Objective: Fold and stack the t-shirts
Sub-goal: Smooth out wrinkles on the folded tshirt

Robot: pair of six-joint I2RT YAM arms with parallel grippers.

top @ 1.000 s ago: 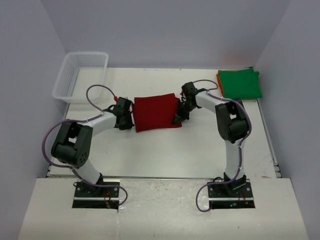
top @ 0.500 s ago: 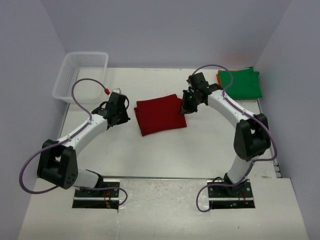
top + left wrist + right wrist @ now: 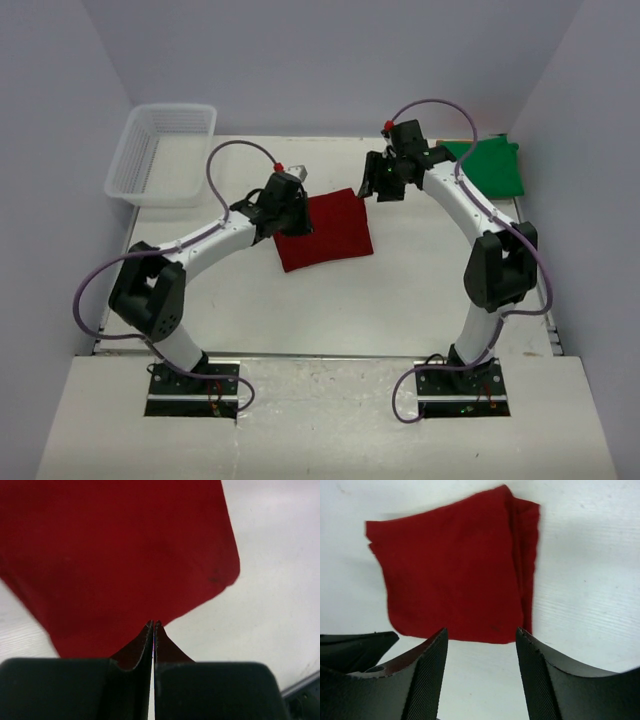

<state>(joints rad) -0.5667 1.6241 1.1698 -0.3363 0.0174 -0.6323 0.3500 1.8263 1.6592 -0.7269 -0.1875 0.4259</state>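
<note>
Since the folded red shirt (image 3: 325, 230) is seemingly awaiting stacking, the left claw (image 3: 153, 625) is moving closed above its edge while the right claw (image 3: 481, 632) is hovering wide and empty

This looks like a robotics lab test cell rather than a lived-in room. A bare white worktop (image 3: 420, 300) is boxed in by plain pale grey-lilac walls (image 3: 330, 60) at 9, 12 and 3 o'clock. A white-and-black jointed left arm (image 3: 200, 242) and a matching right arm (image 3: 468, 205) are bolted on black base plates (image 3: 195, 385) at 6 o'clock, with thin purple cables (image 3: 437, 101) looping loose from them. The props are few: a white plastic mesh basket (image 3: 125, 165) at 10 o'clock, a folded green cloth at 2 o'clock and a folded dark red t-shirt (image 3: 330, 232) at centre.
</note>
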